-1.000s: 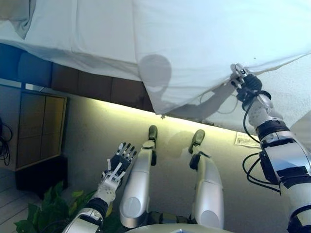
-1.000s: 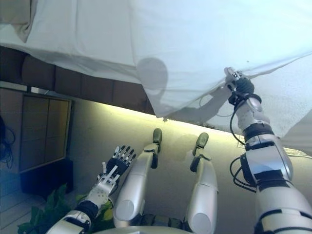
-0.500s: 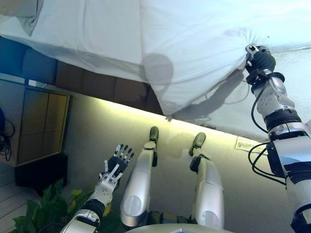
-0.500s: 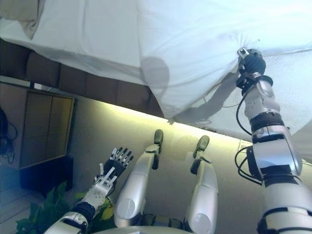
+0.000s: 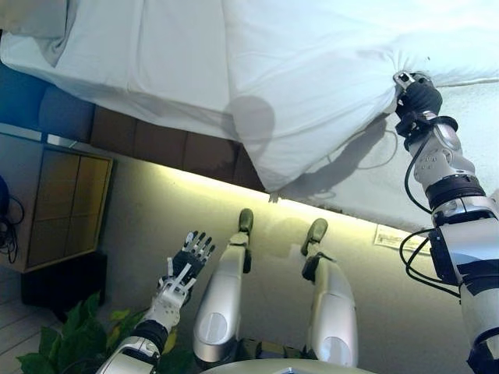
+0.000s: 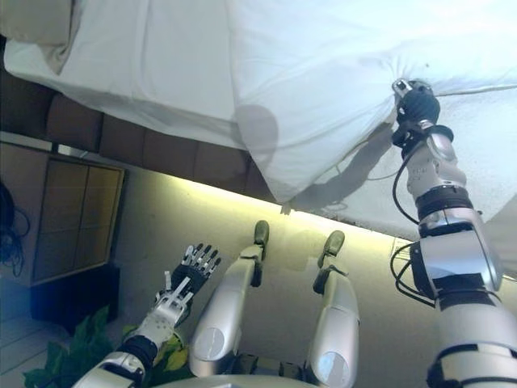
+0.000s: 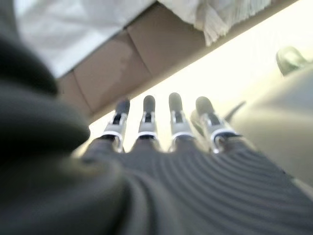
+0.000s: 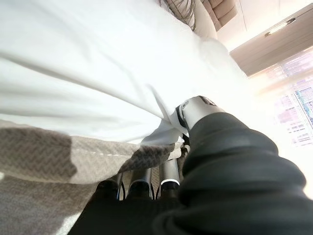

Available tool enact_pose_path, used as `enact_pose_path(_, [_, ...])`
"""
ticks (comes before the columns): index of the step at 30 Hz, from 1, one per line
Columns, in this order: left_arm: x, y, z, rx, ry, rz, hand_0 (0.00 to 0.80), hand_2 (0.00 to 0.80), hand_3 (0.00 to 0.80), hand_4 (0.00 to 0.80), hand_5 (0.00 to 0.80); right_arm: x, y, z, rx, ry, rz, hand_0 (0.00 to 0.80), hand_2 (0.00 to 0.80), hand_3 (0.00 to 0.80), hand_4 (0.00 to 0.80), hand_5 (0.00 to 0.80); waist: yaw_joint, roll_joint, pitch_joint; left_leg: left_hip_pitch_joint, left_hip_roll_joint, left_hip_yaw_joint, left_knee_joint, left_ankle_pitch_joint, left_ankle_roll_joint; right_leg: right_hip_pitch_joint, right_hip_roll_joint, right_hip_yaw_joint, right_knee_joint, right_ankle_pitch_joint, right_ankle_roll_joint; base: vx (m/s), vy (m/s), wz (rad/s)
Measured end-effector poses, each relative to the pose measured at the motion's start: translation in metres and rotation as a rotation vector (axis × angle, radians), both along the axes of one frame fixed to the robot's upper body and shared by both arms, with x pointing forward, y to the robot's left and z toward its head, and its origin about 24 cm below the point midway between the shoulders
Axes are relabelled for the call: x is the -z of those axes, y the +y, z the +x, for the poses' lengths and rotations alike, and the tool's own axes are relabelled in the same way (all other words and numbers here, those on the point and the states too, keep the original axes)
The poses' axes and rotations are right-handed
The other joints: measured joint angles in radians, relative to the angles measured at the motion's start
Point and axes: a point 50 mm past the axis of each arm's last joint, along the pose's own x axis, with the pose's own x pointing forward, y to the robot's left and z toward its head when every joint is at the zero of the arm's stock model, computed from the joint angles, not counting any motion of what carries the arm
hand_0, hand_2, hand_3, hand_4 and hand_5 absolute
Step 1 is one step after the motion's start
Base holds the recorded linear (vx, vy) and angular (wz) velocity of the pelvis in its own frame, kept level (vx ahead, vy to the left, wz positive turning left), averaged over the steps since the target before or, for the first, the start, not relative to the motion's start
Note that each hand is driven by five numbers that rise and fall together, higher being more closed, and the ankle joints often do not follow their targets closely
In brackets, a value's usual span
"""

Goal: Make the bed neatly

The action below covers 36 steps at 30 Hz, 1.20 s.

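A white duvet covers the bed, and one corner of it hangs over the bed's near edge. My right hand is shut on a bunched fold of the duvet at the right and holds it up over the mattress. In the right wrist view the fingers curl round white cloth above a grey patterned cover. My left hand hangs low beside the bed, open and empty, with straight fingers.
The bed's brown padded base runs along its near side, with a lit strip below it. A wooden cabinet stands at the left. A green plant is at the lower left. A pillow lies at the far left.
My right hand has moved up and to the right and closed on the duvet fold. The camera has shifted a little. The left hand has stayed put.
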Motion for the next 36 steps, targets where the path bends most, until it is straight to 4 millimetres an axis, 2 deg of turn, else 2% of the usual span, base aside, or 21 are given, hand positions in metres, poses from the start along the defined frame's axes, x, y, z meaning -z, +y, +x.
enact_pose_path(2, [-0.008,0.002,0.006,-0.005,-0.054,0.012,0.000,0.000,0.000,0.000,0.000,0.006,0.001,0.000,-0.018,0.016,0.002,0.800,0.800,0.800,0.800,0.800,0.000,-0.002,0.000,0.034,0.000,0.003,-0.018,0.001,0.004,0.032,0.002,-0.001,-0.019,0.000,0.007,0.000,0.000,0.00])
enact_pose_path(6, [-0.055,0.004,0.040,-0.021,-0.278,0.062,0.000,0.000,0.000,0.000,0.000,0.024,0.006,-0.002,-0.057,0.054,0.010,0.800,0.800,0.800,0.800,0.800,-0.002,-0.007,-0.001,0.092,0.002,0.006,-0.055,0.008,0.006,0.097,0.011,-0.006,-0.070,0.015,0.013,-0.003,-0.008,-0.01])
enact_pose_path(9, [-0.090,0.003,0.069,-0.032,-0.370,0.108,0.000,0.000,0.000,0.000,0.000,0.034,0.017,0.000,-0.096,0.078,0.028,0.800,0.800,0.800,0.800,0.800,-0.005,-0.018,-0.002,0.130,0.006,0.011,-0.085,0.017,-0.001,0.139,0.019,-0.010,-0.116,0.033,0.015,-0.040,-0.015,-0.05])
enact_pose_path(13, [-0.118,-0.024,0.097,0.101,-0.378,0.207,0.000,0.000,0.000,0.000,0.000,0.040,0.030,0.002,-0.157,0.101,0.029,0.800,0.800,0.800,0.800,0.800,-0.008,-0.032,-0.004,0.175,0.011,0.019,-0.126,0.025,-0.004,0.187,0.032,-0.011,-0.172,0.058,0.009,-0.030,0.029,-0.05])
enact_pose_path(15, [-0.116,-0.036,0.099,0.180,-0.337,0.267,0.000,0.000,0.000,0.000,0.000,0.045,0.039,0.004,-0.193,0.118,0.017,0.800,0.800,0.800,0.800,0.800,-0.022,-0.042,-0.007,0.195,0.013,0.023,-0.141,0.025,-0.005,0.207,0.036,-0.011,-0.189,0.060,0.010,-0.006,0.034,-0.06])
enact_pose_path(18, [-0.101,-0.052,0.097,0.293,-0.205,0.317,0.000,0.000,0.000,0.000,0.000,0.049,0.053,0.006,-0.237,0.138,0.001,0.800,0.800,0.800,0.800,0.800,-0.043,-0.045,-0.007,0.227,0.015,0.034,-0.161,0.025,-0.005,0.236,0.040,-0.010,-0.209,0.062,0.012,0.007,0.019,-0.08])
enact_pose_path(22, [-0.089,-0.062,0.096,0.372,-0.076,0.311,0.000,0.000,0.000,0.000,0.000,0.050,0.064,0.007,-0.281,0.160,-0.047,0.800,0.800,0.800,0.800,0.800,-0.062,-0.050,-0.009,0.247,0.022,0.041,-0.173,0.024,-0.008,0.253,0.049,-0.010,-0.224,0.062,0.011,0.001,-0.022,-0.05])
enact_pose_path(26, [-0.082,-0.071,0.096,0.432,0.012,0.283,0.000,0.000,0.000,0.000,0.000,0.053,0.078,0.009,-0.320,0.172,-0.054,0.800,0.800,0.800,0.800,0.800,-0.080,-0.072,-0.020,0.249,0.027,0.044,-0.172,0.022,-0.012,0.253,0.054,-0.009,-0.224,0.062,0.009,-0.010,-0.047,-0.03])
enact_pose_path(29, [-0.079,-0.080,0.092,0.449,0.050,0.186,0.000,0.000,0.000,0.000,0.000,0.055,0.092,0.010,-0.358,0.171,-0.051,0.800,0.800,0.800,0.800,0.800,-0.091,-0.091,-0.027,0.250,0.030,0.051,-0.172,0.021,-0.013,0.250,0.057,-0.002,-0.225,0.063,0.007,-0.003,-0.062,-0.08])
enact_pose_path(32, [-0.081,-0.105,0.087,0.457,0.086,-0.043,0.000,0.000,0.000,0.000,0.000,0.056,0.108,0.010,-0.395,0.167,-0.052,0.800,0.800,0.800,0.800,0.800,-0.091,-0.107,-0.029,0.249,0.038,0.058,-0.171,0.017,-0.019,0.249,0.066,0.004,-0.233,0.066,0.004,0.005,-0.119,-0.08])
enact_pose_path(36, [-0.081,-0.129,0.081,0.450,0.157,-0.280,0.000,0.000,0.000,0.000,0.000,0.058,0.122,0.010,-0.416,0.166,-0.020,0.800,0.800,0.800,0.800,0.800,-0.090,-0.136,-0.028,0.241,0.048,0.058,-0.171,0.018,-0.029,0.244,0.081,0.004,-0.243,0.069,-0.003,0.021,-0.122,-0.04])
